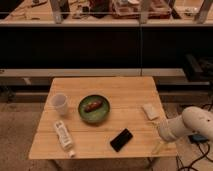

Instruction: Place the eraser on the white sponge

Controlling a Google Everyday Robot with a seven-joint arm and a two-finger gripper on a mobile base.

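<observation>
Sitting on the surface (pixel 125 95), the green bowl (pixel 82 114) holds a reddish-brown morsel (pixel 92 106); the eraser (pixel 121 139) lies flat and black; the gripper (pixel 159 145) hangs at the right edge, fingers apart.

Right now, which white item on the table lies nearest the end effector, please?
The off-white rectangular sponge at the right, just beside the end effector; the white cup and white labelled bottle lie far off at the left.
</observation>
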